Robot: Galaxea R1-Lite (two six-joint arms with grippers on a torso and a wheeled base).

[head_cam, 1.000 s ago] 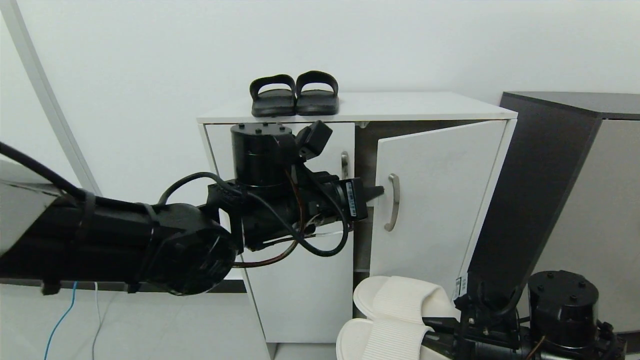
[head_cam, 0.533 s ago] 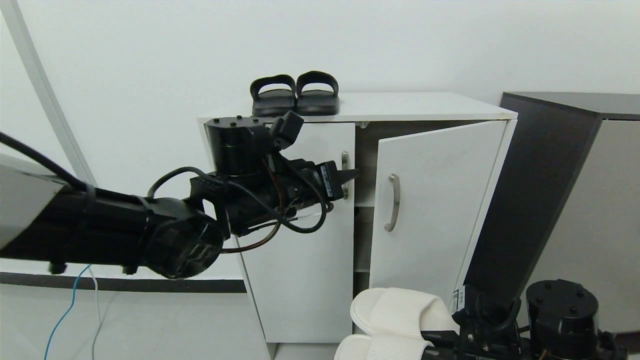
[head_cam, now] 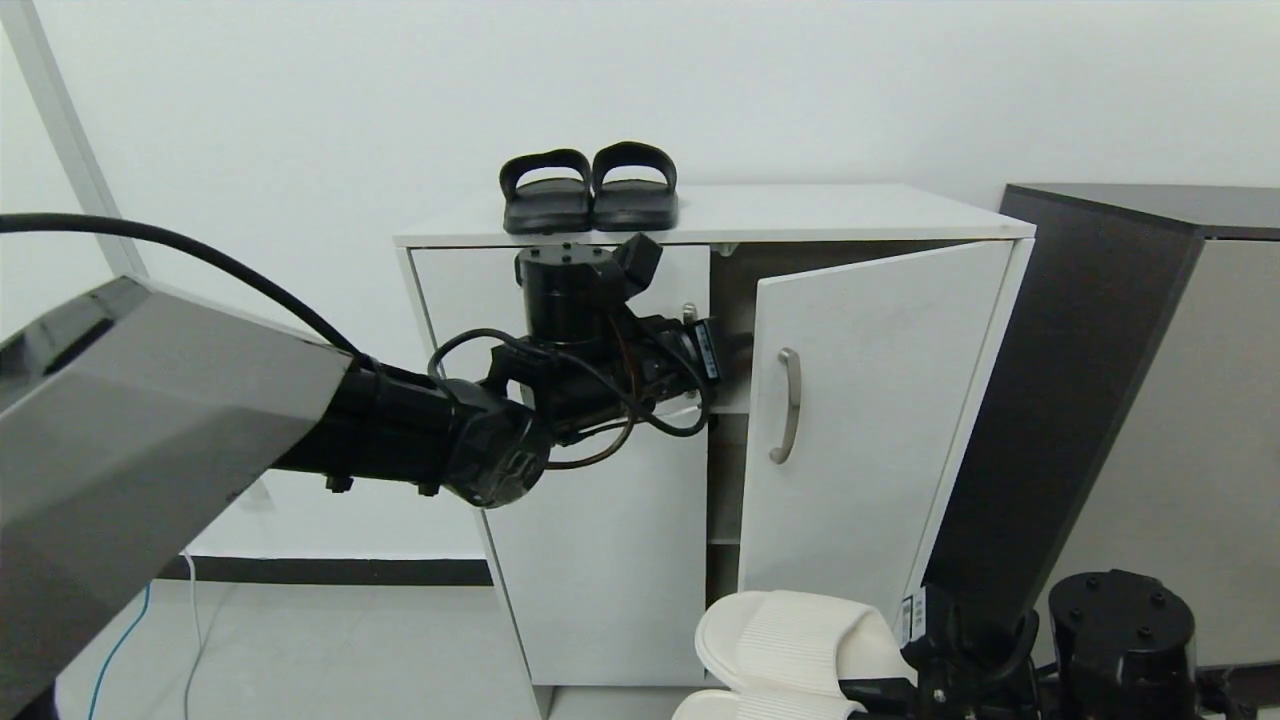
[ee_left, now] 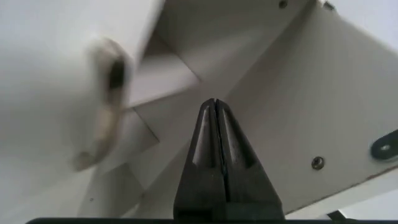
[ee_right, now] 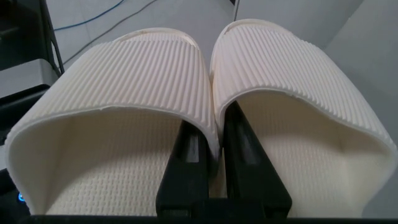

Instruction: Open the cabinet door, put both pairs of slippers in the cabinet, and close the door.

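- The white cabinet (head_cam: 850, 212) stands against the far wall, its right door (head_cam: 870, 400) ajar.
- The pair of black slippers (head_cam: 590, 190) sits on top, towards the left.
- Low at near right, the white slippers (head_cam: 790, 630) are clamped side by side in the right gripper (ee_right: 210, 155).
- The left gripper (ee_left: 215, 109), fingers pressed together, apparently noses into the gap between the doors.

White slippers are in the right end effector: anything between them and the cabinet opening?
The right door is only partly open, leaving a narrow gap, and the left end effector, shut, sits in that gap at handle height. The white slippers hang low before that door in the right end effector.
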